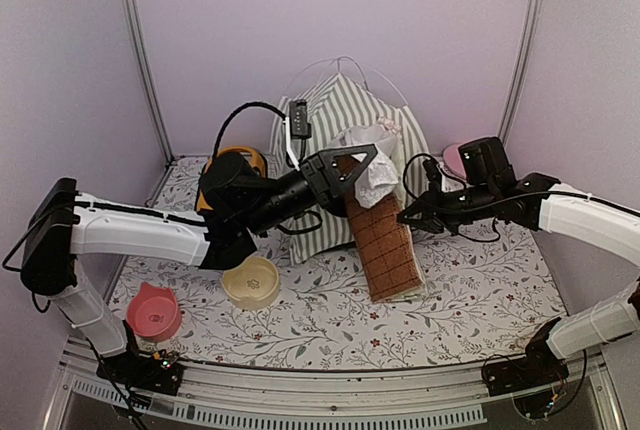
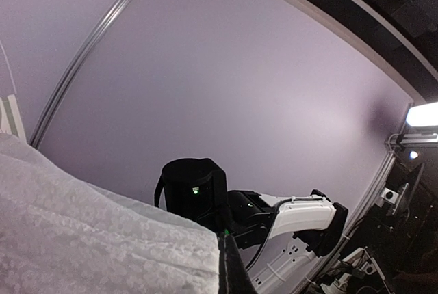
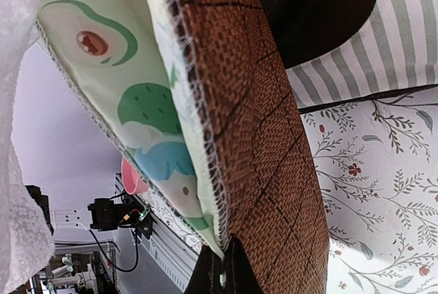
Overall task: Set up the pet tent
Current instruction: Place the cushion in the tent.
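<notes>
Pet tent (image 1: 338, 110) lace pinched in left jaws; right jaws clamp mat (image 1: 386, 245).

The pet tent (image 1: 345, 115) stands at 12 o'clock on the desk (image 1: 470, 300), its grey-green and white stripes upright before the back wall. A brown woven mat (image 1: 385, 245) slants down from the tent's front to the desk, toward 5 o'clock. The left hand (image 1: 362, 158) is closed in the bunched white lace flap (image 1: 378, 178) at the mat's top end. The right hand (image 1: 406, 217), fingers together, meets the mat's edge from 3 o'clock. A cream bowl (image 1: 252, 282) sits at 8 o'clock, with a pink bowl (image 1: 155, 312) farther out the same way. A yellow bowl (image 1: 240, 158) lies at 10 o'clock behind the left arm (image 1: 140, 230), and a small pink object (image 1: 455, 158) at 2 o'clock.
</notes>
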